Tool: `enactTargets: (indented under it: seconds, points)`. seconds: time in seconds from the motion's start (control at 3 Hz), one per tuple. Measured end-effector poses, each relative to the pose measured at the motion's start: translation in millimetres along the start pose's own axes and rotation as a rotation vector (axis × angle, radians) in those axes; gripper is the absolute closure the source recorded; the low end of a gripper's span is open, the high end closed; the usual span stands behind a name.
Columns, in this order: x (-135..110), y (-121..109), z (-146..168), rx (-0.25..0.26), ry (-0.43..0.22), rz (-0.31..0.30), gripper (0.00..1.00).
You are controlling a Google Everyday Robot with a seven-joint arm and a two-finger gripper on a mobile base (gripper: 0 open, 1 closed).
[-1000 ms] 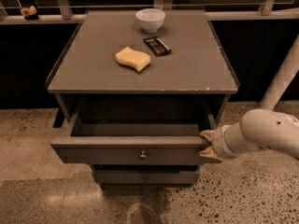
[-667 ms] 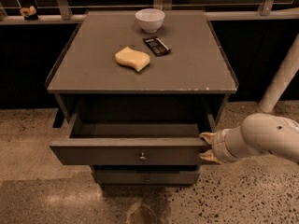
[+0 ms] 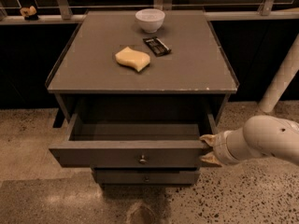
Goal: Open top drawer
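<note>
The top drawer (image 3: 107, 154) of the grey-brown cabinet (image 3: 140, 73) stands pulled out part-way, and its inside looks dark and empty. Its small round metal knob (image 3: 143, 159) is at the centre of the front. My gripper (image 3: 208, 149) is at the right end of the drawer front. One tan fingertip (image 3: 206, 138) lies above that end and the other below, so the end sits between them. The white arm (image 3: 261, 143) comes in from the right.
A lower drawer (image 3: 145, 176) is closed under the open one. On the cabinet top lie a white bowl (image 3: 150, 20), a yellow sponge (image 3: 132, 59) and a dark packet (image 3: 157, 45). A white post (image 3: 280, 78) stands at the right, above the speckled floor (image 3: 243, 199).
The drawer front has come slightly further out toward the camera, with my gripper staying at its right end. The things on the cabinet top have not moved.
</note>
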State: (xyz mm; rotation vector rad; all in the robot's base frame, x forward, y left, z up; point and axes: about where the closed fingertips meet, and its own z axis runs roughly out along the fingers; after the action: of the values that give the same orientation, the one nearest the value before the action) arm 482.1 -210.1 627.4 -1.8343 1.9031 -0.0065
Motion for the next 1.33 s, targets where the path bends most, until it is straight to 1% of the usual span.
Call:
enactTargets:
  seconds: [0.33,0.67,1.0,1.33]
  points:
    - [-0.5,-0.5,-1.3,0.0,0.0,0.0,1.0]
    - [0.0,7.5,-5.4,0.003,0.002,-0.001,1.0]
    - [-0.1,7.5,-5.4,0.003,0.002,-0.001,1.0]
    - [0.2,23.0,-6.3,0.01,-0.038,-0.021,1.0]
